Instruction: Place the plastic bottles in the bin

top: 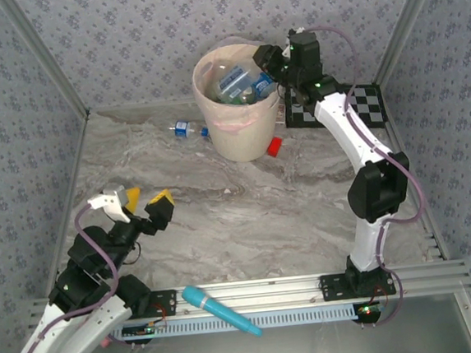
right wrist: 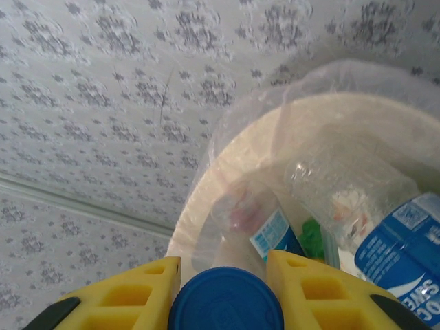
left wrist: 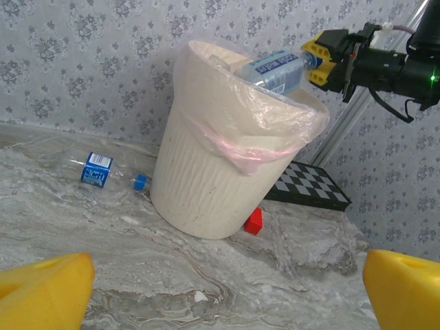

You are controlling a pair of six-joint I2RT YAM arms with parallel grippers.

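No word is reading whole. White letters are showing on the blue-labelled bottle (right wrist: pixel 402 258) just right of the right gripper (right wrist: pixel 223 278), cut by the frame edge. The table bottle (left wrist: pixel 96 169), well left of it, is carrying print too small to read.

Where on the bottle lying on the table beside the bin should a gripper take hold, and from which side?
Probably across its labelled middle, from above: the bottle lies on its side, cap pointing at the bin, so its long flanks are free for the jaws.
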